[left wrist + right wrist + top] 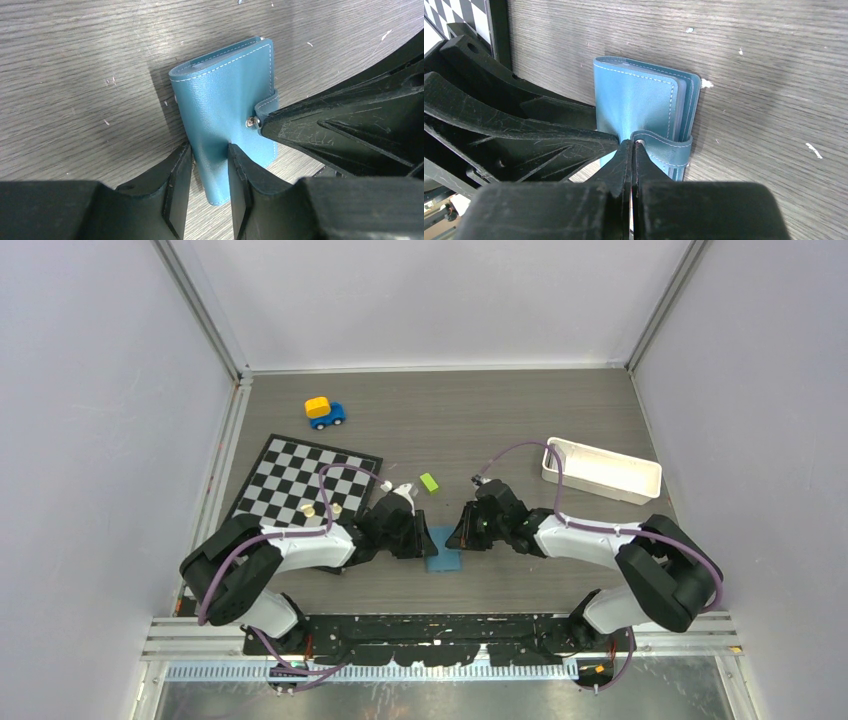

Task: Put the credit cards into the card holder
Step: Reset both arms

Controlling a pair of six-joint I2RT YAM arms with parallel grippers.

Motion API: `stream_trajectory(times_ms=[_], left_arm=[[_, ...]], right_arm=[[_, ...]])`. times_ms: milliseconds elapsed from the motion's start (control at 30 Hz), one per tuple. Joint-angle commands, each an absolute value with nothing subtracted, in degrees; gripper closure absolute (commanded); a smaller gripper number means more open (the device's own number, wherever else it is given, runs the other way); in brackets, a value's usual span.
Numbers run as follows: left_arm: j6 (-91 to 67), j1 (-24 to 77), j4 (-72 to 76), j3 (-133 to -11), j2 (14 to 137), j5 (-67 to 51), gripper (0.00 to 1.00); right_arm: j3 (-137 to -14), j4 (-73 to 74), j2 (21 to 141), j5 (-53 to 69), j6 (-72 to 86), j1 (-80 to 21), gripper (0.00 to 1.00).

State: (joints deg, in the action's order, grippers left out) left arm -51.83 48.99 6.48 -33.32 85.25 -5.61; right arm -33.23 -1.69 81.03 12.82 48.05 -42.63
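Note:
The card holder (443, 558) is a teal-blue wallet lying folded shut on the table between both grippers. It shows in the left wrist view (225, 95) and in the right wrist view (634, 100). My left gripper (207, 165) is closed on its near edge, one finger on each side. My right gripper (632, 145) is shut, and its tips pinch the end of the snap strap (664, 147) beside the silver button (250, 122). No loose credit cards are in view. Thin grey layers show between the wallet's covers (680, 105).
A chessboard (305, 480) with two small pieces lies at the left. A blue and yellow toy car (324, 412) stands behind it. A lime-green block (429, 482) lies just beyond the grippers. A long white tray (600, 470) sits at the right.

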Motion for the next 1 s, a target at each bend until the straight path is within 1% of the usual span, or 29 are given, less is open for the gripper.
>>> stream_trajectory(times_ms=[0, 767, 967], left_arm=[[-49.3, 48.9, 0.2, -32.6, 87.5, -2.1, 0.66], [-48.9, 48.9, 0.2, -33.2, 88.2, -2.4, 0.66], [-48.8, 48.9, 0.2, -33.3, 88.3, -2.2, 0.66]], right_arm=[[-35.3, -2.1, 82.3, 14.1, 47.4, -42.9, 1.00], [-36.4, -0.5, 86.4, 15.6, 48.2, -42.8, 1.00], [-36.9, 0.9, 84.0, 16.1, 48.0, -42.9, 0.99]])
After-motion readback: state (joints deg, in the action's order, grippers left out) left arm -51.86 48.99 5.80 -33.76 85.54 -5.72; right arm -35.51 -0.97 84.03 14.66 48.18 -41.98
